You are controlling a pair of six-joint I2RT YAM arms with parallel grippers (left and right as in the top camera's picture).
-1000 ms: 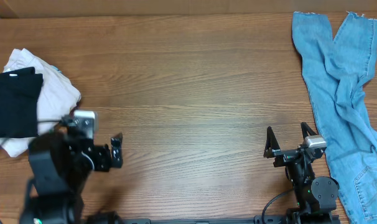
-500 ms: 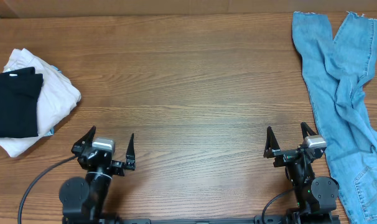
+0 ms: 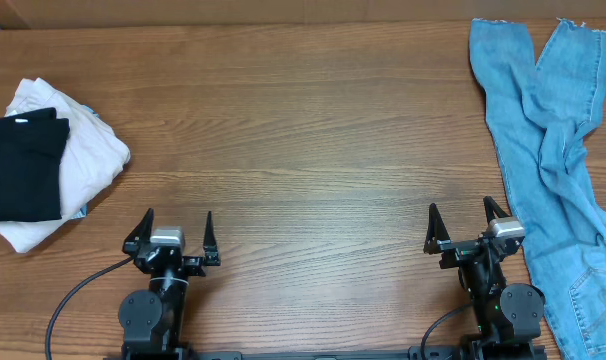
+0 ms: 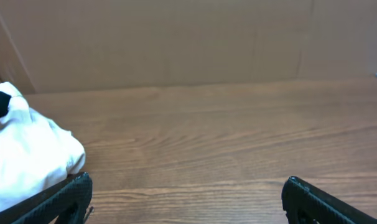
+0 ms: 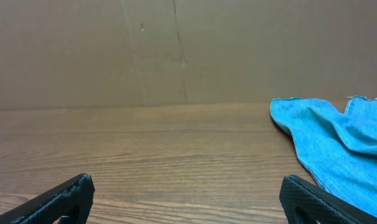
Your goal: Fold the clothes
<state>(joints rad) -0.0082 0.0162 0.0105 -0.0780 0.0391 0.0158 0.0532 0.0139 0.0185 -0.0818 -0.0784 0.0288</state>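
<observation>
Sitting at the near edge of the tabletop [image 3: 303, 130], my left gripper [image 3: 176, 232] and right gripper [image 3: 464, 225] show fingers spread wide — nothing in either. Blue jeans [image 3: 548, 150] lie unfolded and rumpled along the right edge, legs toward the far right corner; at the left edge, a black garment [image 3: 23, 165] rests folded on a white garment [image 3: 88, 150].

**Edges and overlaps hide parts of the clothes**

From overhead, the jeans [image 3: 543, 150] run off the right and bottom edges, so their lower end is cut away. The black garment [image 3: 18, 165] is cropped by the left edge and covers part of the white garment [image 3: 88, 150]. A pale blue sliver [image 3: 83, 212] under that pile is too small to identify. In the wrist views the bottom edge cuts off the left gripper [image 4: 187, 182] and right gripper [image 5: 187, 180], leaving only finger ends.
</observation>
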